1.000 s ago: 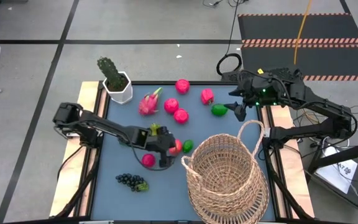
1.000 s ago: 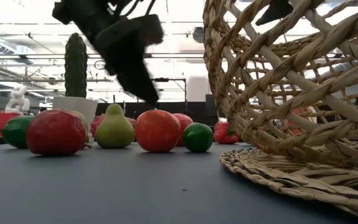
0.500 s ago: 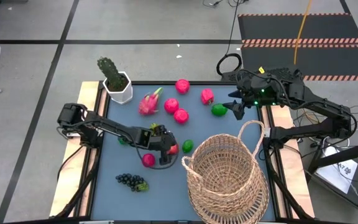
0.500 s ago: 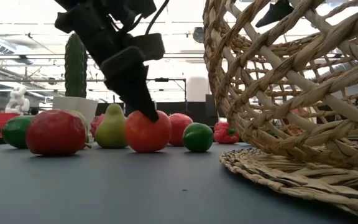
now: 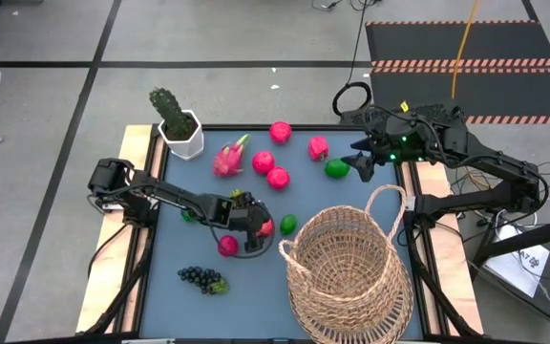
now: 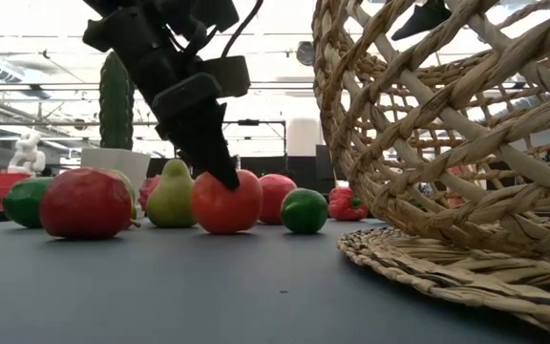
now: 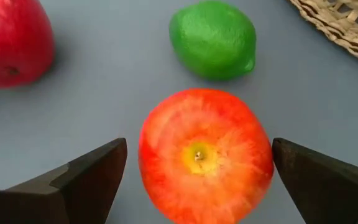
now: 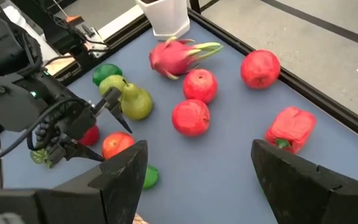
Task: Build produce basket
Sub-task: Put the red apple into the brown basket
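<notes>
The basket is a large, round, tan wicker vessel of open lattice weave with a tightly coiled flat base and a single arched loop handle; it stands upright at the near right of the blue bench, its mouth facing up. The produce is spread over the bench outside the basket. A pink dragon fruit with green-tipped scales lies near the white cactus pot; three pink-red apples and an angular red piece sit along the far side, with a green lime just beside the right end effector. A dark grape bunch lies alone at the near left. A yellow-green pear stands upright behind the front row. The left end effector is down at bench level over a red-orange apple with a yellow centre; its fingers stand wide apart on either side of the apple, with a gap visible on each side, holding nothing. A second green lime lies just beyond that apple, near the basket's edge. The right end effector waits above the far right corner, its fingers parted and empty.
</notes>
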